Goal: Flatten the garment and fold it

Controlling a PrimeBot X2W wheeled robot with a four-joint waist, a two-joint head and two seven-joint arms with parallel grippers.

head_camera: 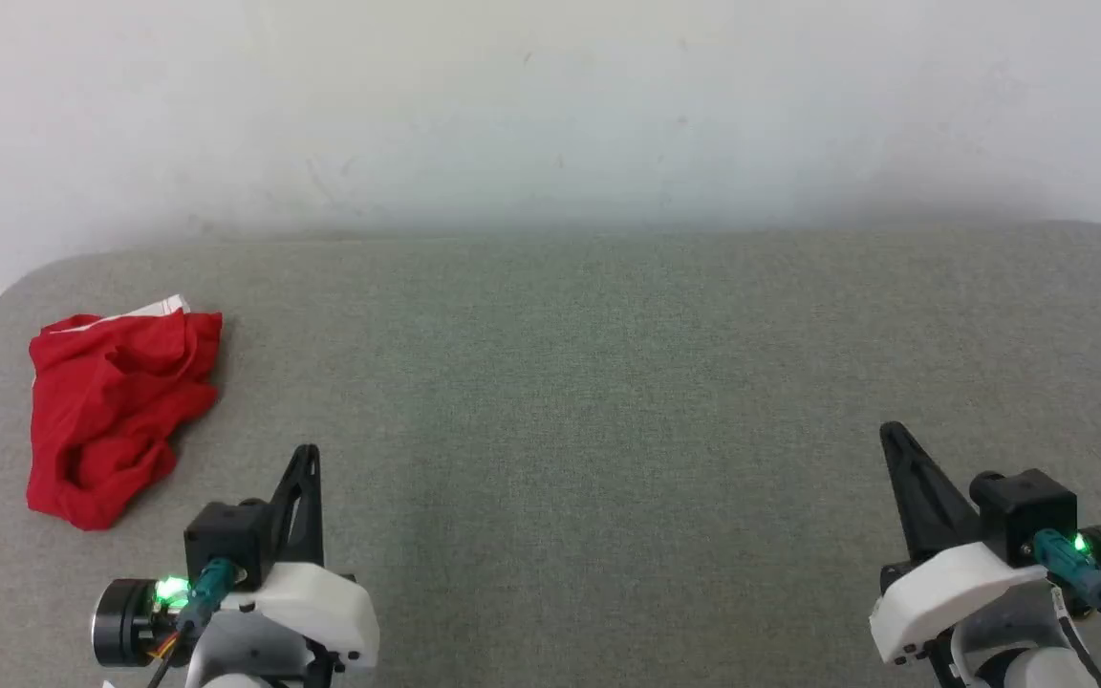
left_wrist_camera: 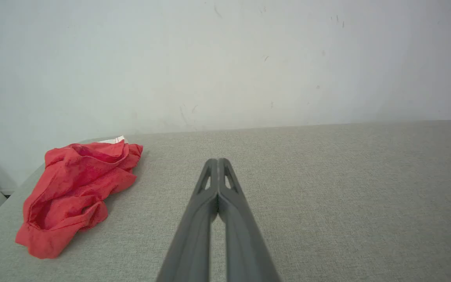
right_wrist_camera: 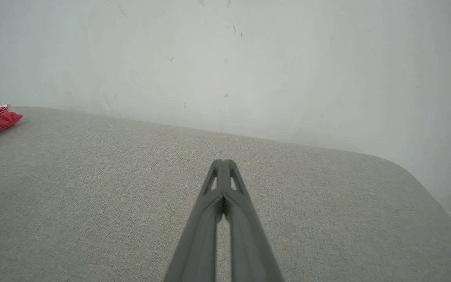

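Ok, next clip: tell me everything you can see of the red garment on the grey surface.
The garment is bright red, thin, soft-looking fabric, bunched into a crumpled heap with deep creases, neither spread nor folded. A white strip peeks out at its far edge. It lies at the left end of the grey cloth-covered surface, near the rounded far corner. Only that surface touches it; the left gripper is nearest, but apart.

Garment thin matt red cloth, table rough grey woven fabric, wall matt white w/ scuffs
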